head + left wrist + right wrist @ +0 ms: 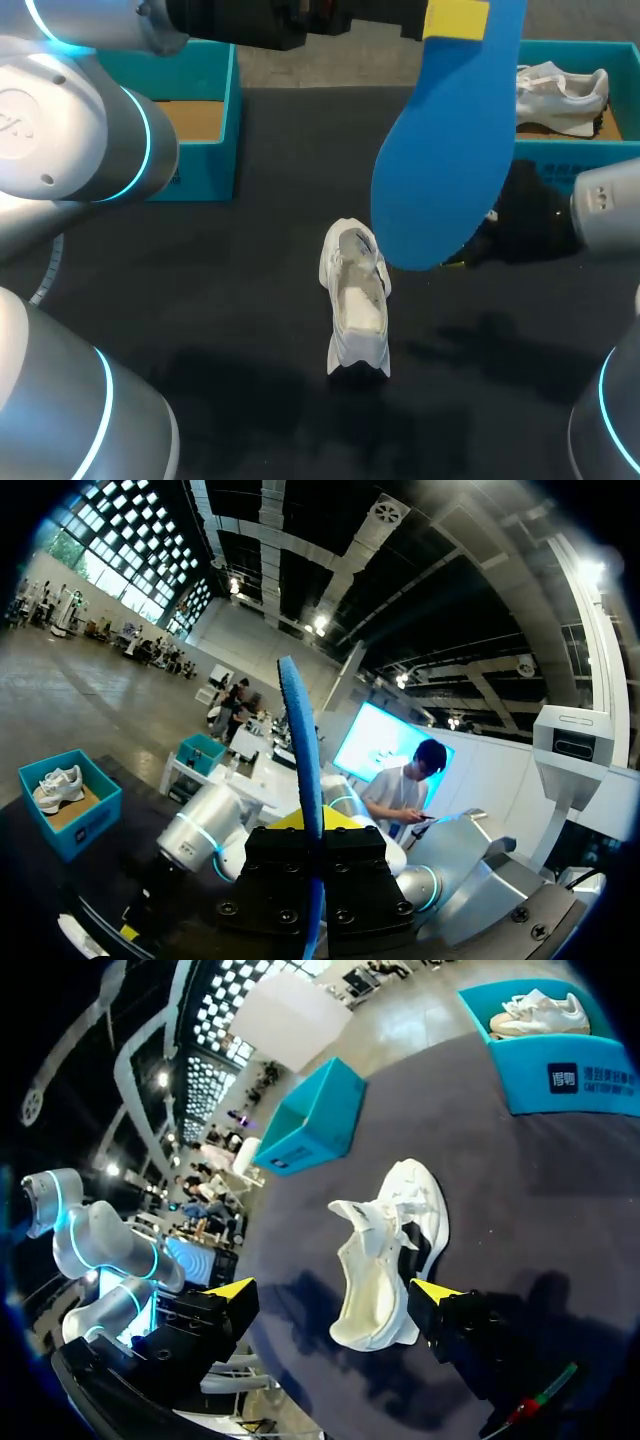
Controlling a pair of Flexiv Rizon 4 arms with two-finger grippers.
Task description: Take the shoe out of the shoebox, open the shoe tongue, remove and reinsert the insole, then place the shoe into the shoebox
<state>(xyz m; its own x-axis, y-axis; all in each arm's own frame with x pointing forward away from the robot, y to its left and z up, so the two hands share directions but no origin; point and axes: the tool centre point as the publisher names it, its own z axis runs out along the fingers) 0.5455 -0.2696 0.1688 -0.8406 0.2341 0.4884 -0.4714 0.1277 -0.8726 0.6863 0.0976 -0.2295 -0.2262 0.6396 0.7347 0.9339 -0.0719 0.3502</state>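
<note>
A blue insole [445,150] hangs high above the table, and my left gripper [456,18] is shut on its upper end. In the left wrist view the insole [300,750] stands edge-on between that gripper's fingers [312,825]. The white shoe [355,300] stands on the black table, its opening facing up. My right gripper [335,1295] is open above the table with the shoe [385,1250] below and beyond its spread fingers, untouched. In the head view the insole hides part of the right gripper [470,250].
An empty teal shoebox [205,150] stands at the back left. A second teal shoebox [570,150] at the back right holds another white shoe [560,95]. Black tabletop surrounds the shoe on all sides.
</note>
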